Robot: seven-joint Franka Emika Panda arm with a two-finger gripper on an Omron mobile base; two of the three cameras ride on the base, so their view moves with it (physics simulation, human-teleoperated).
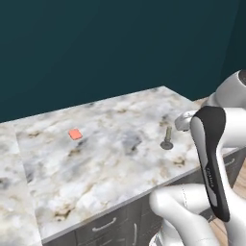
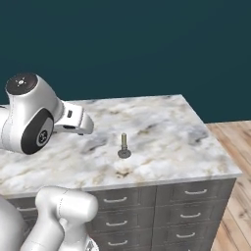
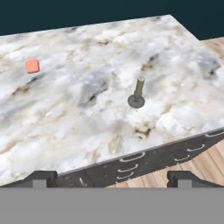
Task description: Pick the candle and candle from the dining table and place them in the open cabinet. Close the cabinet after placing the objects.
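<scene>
Hand view: grey-holder candle [image 3: 138,92] stood upright on the dining table [image 3: 78,118], long axis vertical, wick end up, near the front edge, probably for easy reach. Orange-red block [image 3: 32,66] lay well apart. Gripper [image 3: 111,177] hung back over the drawers, jaws wide apart, empty.

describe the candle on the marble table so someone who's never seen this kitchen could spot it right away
Start at the broad white-and-grey marble dining table over grey drawers. Toward its front edge, near the right end in the hand view, stands a short olive-green taper candle on a small round grey metal holder, upright and alone. Its only neighbour is a flat orange-red block far off to the left.
</scene>
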